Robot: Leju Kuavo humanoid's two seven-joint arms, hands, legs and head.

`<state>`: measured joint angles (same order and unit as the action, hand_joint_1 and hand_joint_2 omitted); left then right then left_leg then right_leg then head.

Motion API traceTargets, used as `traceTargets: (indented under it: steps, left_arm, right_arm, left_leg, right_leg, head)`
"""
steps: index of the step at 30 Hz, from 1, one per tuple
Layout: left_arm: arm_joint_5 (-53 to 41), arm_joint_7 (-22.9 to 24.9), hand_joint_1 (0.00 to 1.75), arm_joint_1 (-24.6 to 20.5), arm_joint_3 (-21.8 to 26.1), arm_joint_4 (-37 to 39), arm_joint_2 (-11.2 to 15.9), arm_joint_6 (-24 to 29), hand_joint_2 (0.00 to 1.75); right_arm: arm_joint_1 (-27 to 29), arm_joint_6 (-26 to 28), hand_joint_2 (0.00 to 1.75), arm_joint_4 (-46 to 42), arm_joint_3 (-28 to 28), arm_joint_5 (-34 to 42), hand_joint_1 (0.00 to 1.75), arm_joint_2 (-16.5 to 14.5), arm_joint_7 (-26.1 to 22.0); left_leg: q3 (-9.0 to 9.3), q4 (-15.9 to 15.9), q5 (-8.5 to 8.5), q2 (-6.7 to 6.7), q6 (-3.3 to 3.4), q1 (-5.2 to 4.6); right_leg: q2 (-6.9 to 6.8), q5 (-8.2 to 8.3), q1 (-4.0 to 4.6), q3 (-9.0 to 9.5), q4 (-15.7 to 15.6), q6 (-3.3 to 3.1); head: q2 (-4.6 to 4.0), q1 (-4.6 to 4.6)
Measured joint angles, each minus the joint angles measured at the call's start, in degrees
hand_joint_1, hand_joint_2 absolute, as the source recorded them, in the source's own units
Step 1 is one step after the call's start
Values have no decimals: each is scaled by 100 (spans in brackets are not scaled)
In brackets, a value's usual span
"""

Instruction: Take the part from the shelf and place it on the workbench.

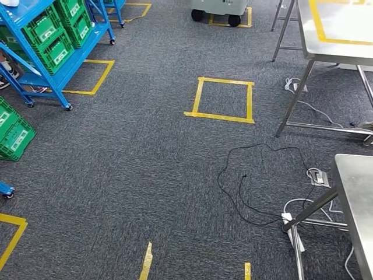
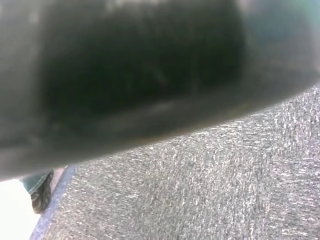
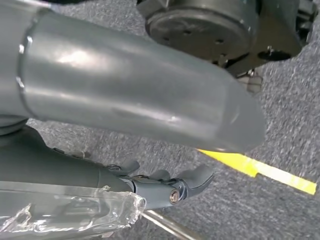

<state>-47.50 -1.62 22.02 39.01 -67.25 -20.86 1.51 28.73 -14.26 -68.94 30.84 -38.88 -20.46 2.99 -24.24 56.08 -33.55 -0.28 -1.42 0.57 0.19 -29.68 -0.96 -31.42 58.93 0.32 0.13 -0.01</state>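
Note:
A blue shelf (image 1: 66, 65) holding green bins (image 1: 52, 36) stands at the far left of the head view. The part itself I cannot pick out. A steel workbench (image 1: 357, 198) reaches in at the near right, and a second one (image 1: 336, 32) stands farther back. My right hand (image 3: 124, 182) hangs over the carpet, its thick thumb (image 3: 132, 95) held apart from the straight dark fingers (image 3: 181, 186), with nothing between them. Crinkled clear film (image 3: 75, 212) lies along the hand's far side. In the left wrist view a dark blurred shape (image 2: 143, 75) hides the left hand's state.
Black and white cables (image 1: 259, 186) trail over the carpet by the near bench's legs. A yellow tape square (image 1: 223, 99) marks the floor ahead. More green bins (image 1: 11, 131) sit at the left edge, a wheeled white unit (image 1: 220, 9) far back. A person's shoe (image 2: 41, 192) stands nearby.

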Motion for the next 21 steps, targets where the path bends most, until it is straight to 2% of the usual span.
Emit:
traceTargets:
  steps: [1, 2, 4, 5, 6, 7, 9, 10, 11, 14, 21]
  left_arm:
    - [0, -1, 0, -2, -5, -3, 2, 0, 0]
    - [0, -1, 0, -1, -10, -6, 4, 0, 0]
    - [1, 4, 0, 6, -17, -7, 6, 1, 0]
    - [2, 9, 0, 12, -17, -7, 7, 2, 0]
    - [4, 15, 0, 17, -17, -7, 7, 5, 0]
    - [9, 19, 0, 21, -18, -7, 7, 11, 0]
    - [17, 22, 0, 23, -19, -7, 9, 24, 0]
    - [20, 22, 0, 22, -21, -8, 9, 31, 0]
    - [20, 23, 0, 20, -25, -8, 8, 36, 0]
    - [21, 25, 0, 35, -32, -9, 3, 44, 0]
    - [25, 25, 0, 43, -43, -9, 2, 50, 0]
  right_arm:
    - [-4, 2, 0, 1, 7, 0, 0, 0, -2]
    - [-6, 3, 0, 1, 11, -1, 0, 0, -4]
    - [-12, 3, 0, 4, 19, -3, 0, 0, -7]
    - [-13, 3, 0, 5, 21, -4, 0, 0, -8]
    - [-15, 4, 0, 7, 23, -6, 0, 0, -8]
    - [-16, 4, 0, 7, 26, -8, 0, 0, -9]
    - [-20, 4, 0, 8, 29, -13, 0, -1, -14]
    - [-25, 4, 0, 9, 31, -15, 0, -1, -18]
    - [-30, 3, 0, 11, 32, -17, 0, -2, -21]
    - [-42, 3, 0, 16, 35, -17, 0, -1, -26]
    - [-51, 3, 0, 22, 54, -17, 0, 0, -27]
  left_leg:
    - [-89, 199, -119, 2, -22, 5]
    - [-257, 532, -283, 4, -37, 7]
    - [-744, 1380, -603, 5, -47, 6]
    - [-934, 1655, -639, 5, -43, 6]
    - [-1028, 1721, -545, 5, -30, 5]
    - [-1006, 1549, -331, 5, -9, 3]
    - [-759, 845, 167, 6, 56, -15]
    - [-636, 509, 307, 8, 85, -27]
    - [-562, 300, 369, 7, 75, -35]
    - [-532, 168, 359, 2, 11, -46]
    - [-522, 172, 329, 4, 75, -60]
  right_leg:
    - [-9, -9, -4, 15, -13, -36]
    - [-20, -18, -2, 30, -20, -64]
    - [-38, -44, 16, 46, -21, -104]
    - [-41, -57, 27, 59, -21, -116]
    - [-40, -71, 36, 73, -21, -123]
    - [-36, -89, 45, 100, -21, -127]
    - [-28, -132, 58, 143, -22, -116]
    - [-22, -157, 69, 153, -15, -97]
    - [-21, -183, 81, 146, -5, -93]
    - [-27, -212, 95, 139, 5, -120]
    - [-21, -182, 83, 189, -73, -60]
  head:
    - [0, -8]
    - [0, -21]
    - [0, -33]
    - [0, -33]
    - [0, -32]
    - [0, -33]
    - [0, -31]
    - [0, -33]
    - [0, -30]
    - [0, -20]
    - [0, -14]
